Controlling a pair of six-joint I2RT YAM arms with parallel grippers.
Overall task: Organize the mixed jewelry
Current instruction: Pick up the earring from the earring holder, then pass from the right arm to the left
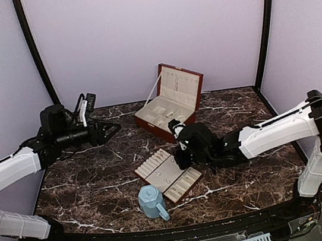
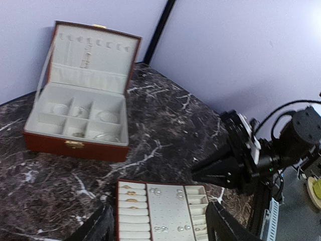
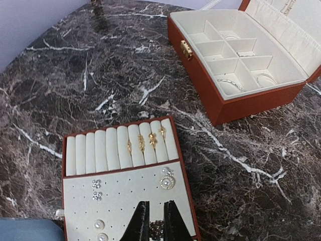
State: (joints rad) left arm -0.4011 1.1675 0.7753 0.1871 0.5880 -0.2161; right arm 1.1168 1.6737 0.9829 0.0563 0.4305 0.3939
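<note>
From above: dark marble worktop (image 1: 86,185) bare along the left side and far right, all the crowding in the middle. Open box (image 1: 168,110) at back centre, lid raised toward the rear wall. Flat tray (image 1: 169,175) just in front of it, set at a slant. Pale blue mug (image 1: 152,201) just beside the tray's near corner, close to the front edge. Left gripper (image 1: 116,128) held above the left side, arm folded at the elbow, pointing right toward the box, spread wide, holding nothing. Right arm reaching in from the right edge, stretched leftward, right gripper (image 1: 179,157) tipped down over the tray's far side.

Over to the left wrist: own fingers well apart at the bottom, tray framed between them and below. Box off to the left, open marble all round it. Right arm's black wrist at the right, by the tray's far corner.

Right wrist: fingers nearly together, a mere slit between, poised over the tray's pin pad near its edge. Something small and dark in that slit, too blurred to name; cannot tell whether pinched. Studs (image 3: 96,190) scattered on the pad, gold rings (image 3: 145,143) tucked in the rolls behind, thin hoops (image 3: 228,84) lying in the box's front compartments. Free marble between tray and box, more to the left.
</note>
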